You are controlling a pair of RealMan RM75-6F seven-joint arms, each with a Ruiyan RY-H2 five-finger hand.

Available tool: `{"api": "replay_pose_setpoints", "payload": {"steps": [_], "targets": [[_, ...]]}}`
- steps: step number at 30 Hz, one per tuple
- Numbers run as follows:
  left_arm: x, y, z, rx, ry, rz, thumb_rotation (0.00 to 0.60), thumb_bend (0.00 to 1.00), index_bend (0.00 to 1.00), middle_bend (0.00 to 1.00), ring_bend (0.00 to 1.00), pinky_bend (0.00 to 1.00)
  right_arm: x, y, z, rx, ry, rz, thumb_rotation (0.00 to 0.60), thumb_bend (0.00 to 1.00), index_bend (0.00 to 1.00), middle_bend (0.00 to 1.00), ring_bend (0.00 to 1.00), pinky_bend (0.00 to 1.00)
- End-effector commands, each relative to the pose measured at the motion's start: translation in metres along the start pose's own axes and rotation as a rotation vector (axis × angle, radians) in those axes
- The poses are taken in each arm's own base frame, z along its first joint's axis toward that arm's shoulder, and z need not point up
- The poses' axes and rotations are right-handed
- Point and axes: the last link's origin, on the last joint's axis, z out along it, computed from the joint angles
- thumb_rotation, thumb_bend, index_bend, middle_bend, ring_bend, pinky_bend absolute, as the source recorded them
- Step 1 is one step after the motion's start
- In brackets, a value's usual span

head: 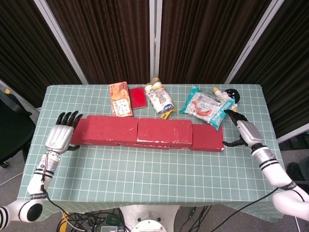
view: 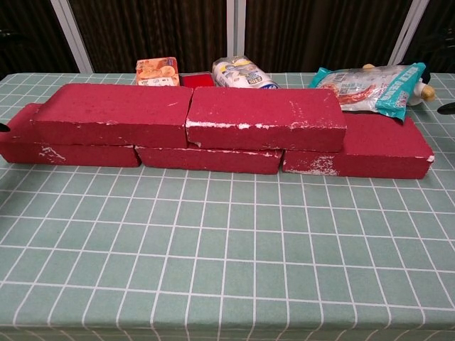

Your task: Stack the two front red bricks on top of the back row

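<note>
Two red bricks lie on top of a row of three. The upper left brick (head: 111, 129) (view: 114, 114) and upper right brick (head: 164, 131) (view: 263, 117) sit end to end. The lower right brick (head: 208, 138) (view: 384, 145), lower middle brick (view: 210, 158) and lower left brick (view: 28, 142) show beneath them. My left hand (head: 60, 136) is off the row's left end, fingers spread and empty. Beside the row's right end, my right hand (head: 242, 130) holds nothing, its fingers apart and curved. The chest view shows only dark tips at its side edges.
Behind the bricks lie an orange packet (head: 120, 98), a flat red box (head: 139, 97), a bag of rolls (head: 160, 99), a teal and white snack bag (head: 207, 106) and a small dark toy (head: 231, 94). A black chair (head: 12, 128) stands left of the green gridded table (head: 154, 169).
</note>
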Motion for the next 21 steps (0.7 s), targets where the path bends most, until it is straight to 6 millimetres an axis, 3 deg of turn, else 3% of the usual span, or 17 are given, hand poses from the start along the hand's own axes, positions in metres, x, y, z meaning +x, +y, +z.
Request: {"api": "replay_pose_setpoints", "payload": {"steps": [1, 11, 21], "targets": [[-0.001, -0.008, -0.002, 0.011, 0.002, 0.008, 0.600, 0.03, 0.03, 0.00, 0.00, 0.00, -0.007, -0.012, 0.022, -0.005, -0.008, -0.039, 0.600, 0.20, 0.00, 0.00, 0.00, 0.00], [-0.005, -0.018, 0.000, 0.024, 0.005, 0.007, 0.600, 0.03, 0.03, 0.00, 0.00, 0.00, -0.033, -0.042, 0.058, 0.000, -0.054, -0.107, 0.600, 0.29, 0.00, 0.00, 0.00, 0.00], [-0.003, -0.029, 0.001, 0.042, 0.014, -0.015, 0.600, 0.03, 0.03, 0.00, 0.00, 0.00, -0.054, -0.066, 0.078, 0.013, -0.055, -0.120, 0.600, 0.23, 0.00, 0.00, 0.00, 0.00]]}}
